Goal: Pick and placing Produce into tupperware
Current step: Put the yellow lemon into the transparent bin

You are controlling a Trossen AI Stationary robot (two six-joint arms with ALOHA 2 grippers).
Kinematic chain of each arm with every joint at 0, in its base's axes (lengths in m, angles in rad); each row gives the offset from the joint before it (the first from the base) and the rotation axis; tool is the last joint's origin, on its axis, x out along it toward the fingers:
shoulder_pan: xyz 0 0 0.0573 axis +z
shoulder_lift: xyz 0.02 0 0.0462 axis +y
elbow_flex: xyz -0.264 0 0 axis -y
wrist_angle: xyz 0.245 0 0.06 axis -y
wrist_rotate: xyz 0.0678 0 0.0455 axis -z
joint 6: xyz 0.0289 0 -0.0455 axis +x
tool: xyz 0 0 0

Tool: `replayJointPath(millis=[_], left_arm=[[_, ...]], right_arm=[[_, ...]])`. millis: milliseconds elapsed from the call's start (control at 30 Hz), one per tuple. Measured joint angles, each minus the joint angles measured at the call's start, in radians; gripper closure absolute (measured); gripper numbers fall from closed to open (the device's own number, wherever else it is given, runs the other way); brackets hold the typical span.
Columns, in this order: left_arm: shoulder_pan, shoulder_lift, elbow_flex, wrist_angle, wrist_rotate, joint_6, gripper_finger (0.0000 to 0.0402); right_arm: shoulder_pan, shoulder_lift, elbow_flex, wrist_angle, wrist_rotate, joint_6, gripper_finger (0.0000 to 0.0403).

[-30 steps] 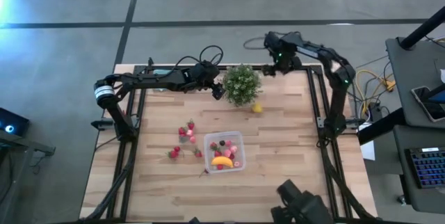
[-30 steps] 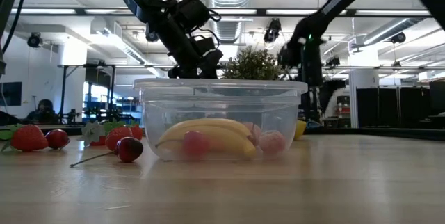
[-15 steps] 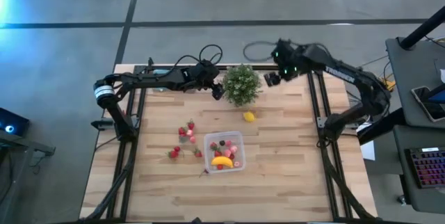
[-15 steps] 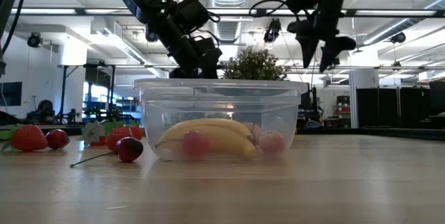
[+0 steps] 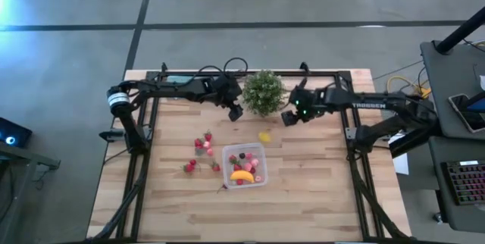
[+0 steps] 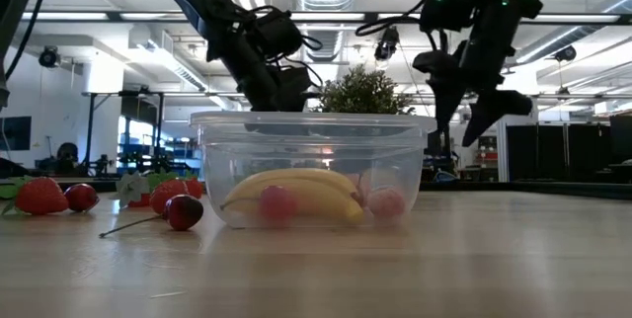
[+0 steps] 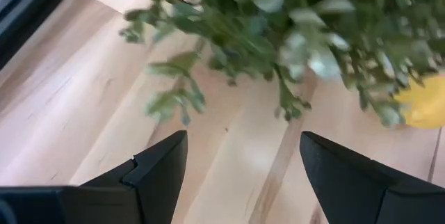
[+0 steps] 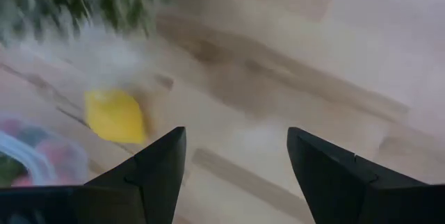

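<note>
The clear tupperware (image 5: 244, 164) stands on the wooden table with a banana (image 6: 296, 192) and several small red and pink fruits inside. More red fruits (image 5: 200, 147) lie loose to its left. A yellow lemon (image 5: 264, 136) lies on the wood between the tupperware and the potted plant (image 5: 263, 92). My right gripper (image 5: 290, 116) hangs open above the table, just right of the lemon (image 8: 115, 116), with nothing between its fingers. My left gripper (image 5: 235, 111) is open and empty at the plant's left side, its fingers (image 7: 156, 172) pointing down toward bare wood.
The bushy green plant (image 7: 278, 22) stands between the two grippers and hangs over the wood in front of the left one. A dark frame (image 5: 345, 100) runs round the table's edges. Bare wood (image 5: 311, 183) lies right of the tupperware and toward the near edge.
My right gripper has swung from the table's far edge toward the near edge and left, coming to the plant's right side, still open. The lemon has moved across the wood toward the tupperware. My left gripper has dipped a little beside the plant.
</note>
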Motion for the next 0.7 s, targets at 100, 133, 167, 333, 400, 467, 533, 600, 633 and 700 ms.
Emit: replayJointPath(millis=[100,133,167,333,400,467,533,600,633,700], left_arm=[[-0.004,-0.010,0.000,-0.029,0.004,0.064,0.0137],[-0.004,-0.012,0.000,-0.043,0.014,0.085,0.0137],[-0.007,-0.012,-0.001,-0.069,0.027,0.109,0.0137],[-0.037,-0.012,-0.032,-0.096,0.158,0.197,0.0137],[-0.058,-0.012,-0.051,-0.086,0.161,0.182,0.0137],[-0.080,-0.012,-0.063,-0.068,0.160,0.149,0.0137],[-0.101,-0.012,-0.070,-0.052,0.159,0.133,0.0137],[-0.126,-0.012,-0.074,-0.046,0.159,0.123,0.0137],[-0.137,-0.012,-0.075,-0.035,0.160,0.119,0.0137],[-0.159,-0.012,-0.075,-0.012,0.157,0.117,0.0137]], right_arm=[[0.086,-0.006,-0.032,0.000,0.030,0.028,0.0161],[0.116,-0.006,-0.045,0.000,0.032,0.040,0.0161],[0.148,-0.004,-0.056,0.004,0.032,0.054,0.0161],[0.279,0.028,-0.107,0.111,0.036,0.110,0.0161],[0.309,0.044,-0.120,0.167,0.035,0.134,0.0161],[0.328,0.059,-0.127,0.219,0.036,0.159,0.0161],[0.340,0.079,-0.133,0.260,0.038,0.180,0.0161],[0.349,0.100,-0.135,0.299,0.040,0.191,0.0161],[0.356,0.111,-0.135,0.319,0.043,0.191,0.0161],[0.362,0.135,-0.135,0.348,0.054,0.190,0.0161]])
